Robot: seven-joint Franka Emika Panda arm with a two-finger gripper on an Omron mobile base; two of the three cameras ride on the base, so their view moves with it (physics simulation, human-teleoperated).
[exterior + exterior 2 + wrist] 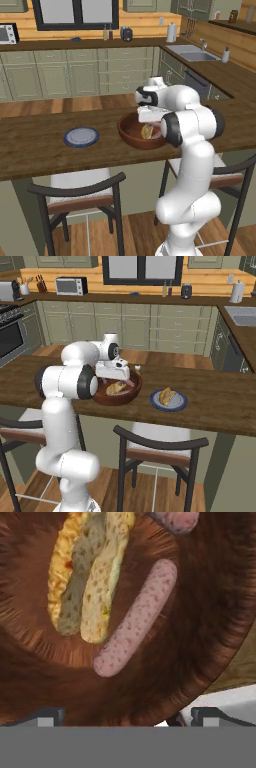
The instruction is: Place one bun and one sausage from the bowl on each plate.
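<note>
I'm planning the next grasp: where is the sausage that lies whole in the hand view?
The sausage lies inside the bowl on its wooden floor, close beside the bun, ahead of the open fingers.

The wooden counter (pixel 30 150) carries the bowl (pixel 131 136) and two plates (pixel 81 137).

Even flat rendered light, soft shadows, slight blur.
</note>
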